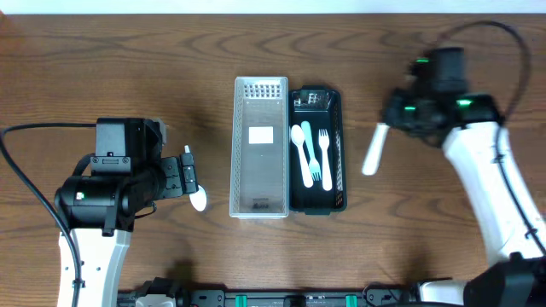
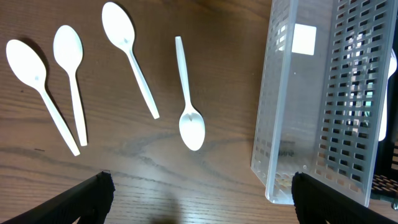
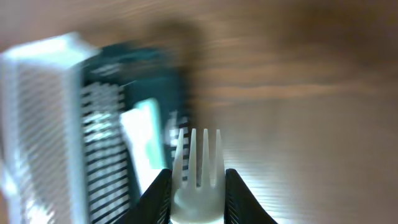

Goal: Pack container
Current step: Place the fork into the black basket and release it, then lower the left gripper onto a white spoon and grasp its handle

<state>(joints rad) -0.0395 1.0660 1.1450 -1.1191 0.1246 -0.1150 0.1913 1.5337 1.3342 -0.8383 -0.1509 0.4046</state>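
Overhead: clear basket (image 1: 260, 179) and black tray (image 1: 317, 200) side by side at centre. The tray holds three utensils (image 1: 310, 153). White fork (image 1: 373, 149) right of tray.
Left wrist: four spoons (image 2: 118, 25) on worktop (image 2: 217, 50), upper left. Left jaws spread wide, empty.
Right wrist: right jaws clamp the fork, tines forward; view blurred.
Risk: tines may snag the tray rim if lowered off-line.

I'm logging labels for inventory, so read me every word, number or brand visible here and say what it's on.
No text is legible anywhere.
White sticker on the clear bin: looks blank.
Small patch on that bin's floor: too small to read.
Object at the black bin's far end: too small to read.
White fork in the right end effector: no marking visible, view blurred.
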